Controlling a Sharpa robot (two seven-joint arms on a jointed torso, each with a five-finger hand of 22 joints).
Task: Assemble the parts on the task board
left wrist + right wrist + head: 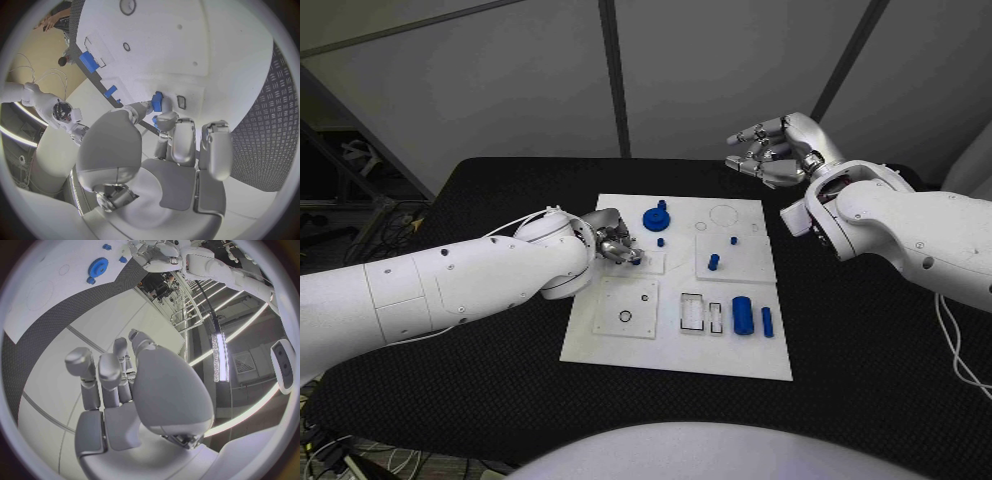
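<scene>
The white task board (678, 352) sits in the middle of the black table (877, 380), and I'll place everything from it. Coming in over its left edge, the left hand (615, 247) is down low over the board's upper-left part, and from behind that wrist you can see its fingertips (164, 119) pinched on a small blue part (157, 101) — the other fingers lie straighter beside it, holding nothing. That part looks to stand with its long axis roughly along the fingers, still above the board's surface; it is not yet seated in a hole. Just past the hand, toward the board's far edge, stands a blue gear-like piece (656, 219), and near the board's middle a short blue peg (714, 262) stands close to a smaller one. Along the near side lie two blue blocks (743, 314), their long axes running from the near edge to the far edge, beside some empty rectangular slots (692, 311). Off the board's far right corner, well apart from every part, the right hand (776, 150) hangs raised above the table with its fingers loosely curled and nothing in them. So the left hand is plainly the nearer one — my guess is the next move is its own: setting the pinched part down into place on the board beneath it.
</scene>
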